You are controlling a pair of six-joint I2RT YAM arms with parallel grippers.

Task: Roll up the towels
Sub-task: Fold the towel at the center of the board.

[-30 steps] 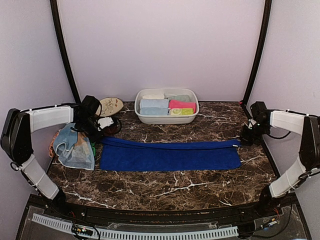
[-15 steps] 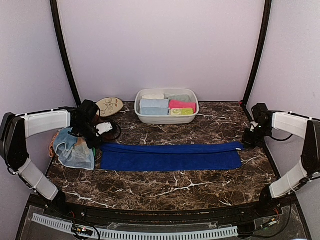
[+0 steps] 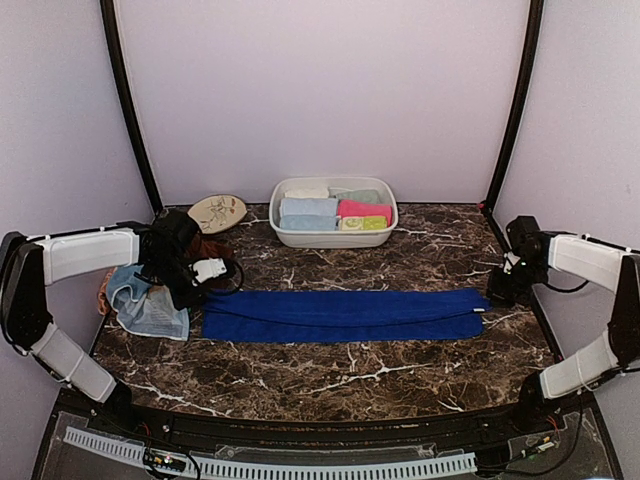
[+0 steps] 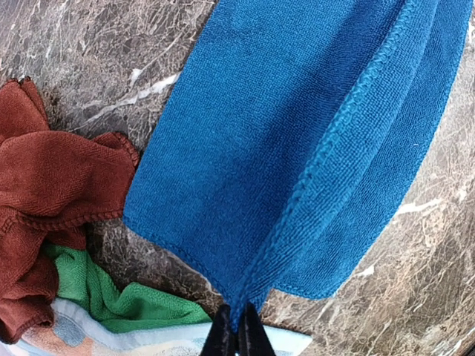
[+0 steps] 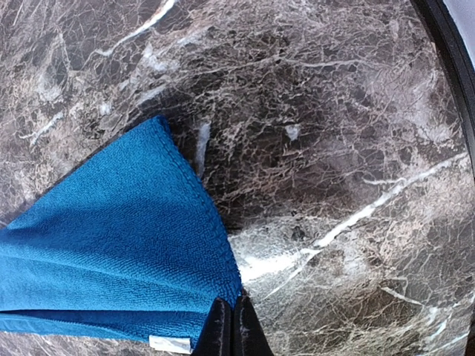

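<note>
From above: found the royal blue towel (image 3: pixel 340 315) lying as a long folded strip on the marble table (image 3: pixel 350 375), one short end at the left claw (image 3: pixel 197 287), the other at the right claw (image 3: pixel 497 292). Noted a heap of other towels (image 3: pixel 148 300) just outboard of the left claw, and a white tub (image 3: pixel 283 235) holding more well beyond both claws. From the left wrist: confirmed fingers pinched shut on the blue towel's corner, both folded layers fanning away ahead. Logged a rust-brown towel (image 4: pixel 44 185) and a green towel (image 4: pixel 111 300) close beside that claw. Judged these likely to snag or be dragged into the roll if rolling starts at this end. From the right wrist: confirmed fingers closed on the opposite corner, at the hem by the label. Seemingly holding only a thin edge, though hard to tell at the frame's bottom. Flagged risk of slipping under tension, skewing the fold and leaving the roll uneven.
</note>
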